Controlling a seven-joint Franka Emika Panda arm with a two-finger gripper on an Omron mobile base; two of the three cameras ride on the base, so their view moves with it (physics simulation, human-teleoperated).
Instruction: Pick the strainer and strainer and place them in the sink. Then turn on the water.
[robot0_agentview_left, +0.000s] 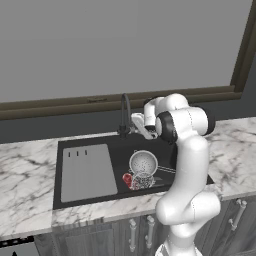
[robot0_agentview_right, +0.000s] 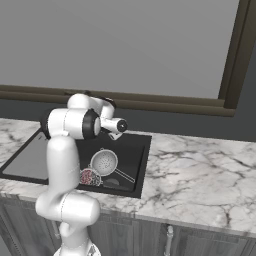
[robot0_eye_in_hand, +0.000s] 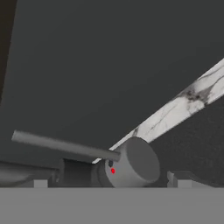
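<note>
Leftmost, a flat grey slotted board (robot0_agentview_left: 89, 171) lies in the left half of the black sink (robot0_agentview_left: 64, 199), which is sunk into the marble worktop (robot0_agentview_left: 25, 165). Right of the board, on the sink floor, sit both strainers. The deeper strainer (robot0_agentview_left: 143, 162) rests bowl up, near the middle of the right half. The shallower strainer (robot0_agentview_left: 143, 181) lies just in front of it, toward the sink's front edge, touching or nearly touching it; a small red object (robot0_agentview_left: 127, 179) sits at its left side. A thin handle runs rightward from the deeper strainer toward the sink's right wall.

At the back edge of the sink stands the dark arched faucet (robot0_agentview_left: 124, 116). No stream falls from it. The gripper (robot0_agentview_left: 142, 126) hangs just right of the faucet, above the back of the sink, fingers spread and holding nothing. In the hand view, the faucet's round grey base knob (robot0_eye_in_hand: 135, 161) with its slim lever (robot0_eye_in_hand: 65, 145) sits close between the finger tips.
</note>
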